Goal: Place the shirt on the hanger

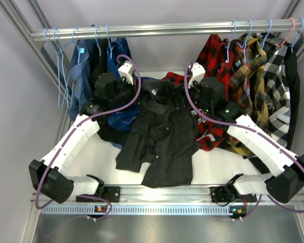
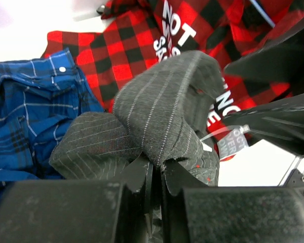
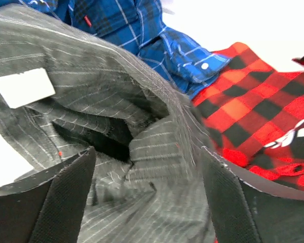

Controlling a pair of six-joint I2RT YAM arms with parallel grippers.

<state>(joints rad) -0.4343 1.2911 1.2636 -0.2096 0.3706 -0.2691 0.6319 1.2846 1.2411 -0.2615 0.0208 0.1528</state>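
Observation:
The dark pinstriped shirt (image 1: 162, 136) lies crumpled across the middle of the table, its hem toward the near edge. My left gripper (image 1: 134, 94) is at its upper left, and in the left wrist view this gripper (image 2: 156, 167) is shut on a fold of the shirt (image 2: 162, 101). My right gripper (image 1: 186, 98) is at the collar end. It stands open (image 3: 147, 167), its fingers (image 3: 66, 192) straddling loose shirt cloth (image 3: 91, 101) near a white label. A light-blue wire hanger (image 1: 61, 71) hangs empty on the rail at far left.
A blue checked shirt (image 1: 122, 119) lies under the left side and a red-and-black plaid shirt (image 1: 213, 136) under the right. The metal rail (image 1: 167, 28) carries blue shirts (image 1: 91, 61) at left and several plaid shirts (image 1: 263, 66) at right.

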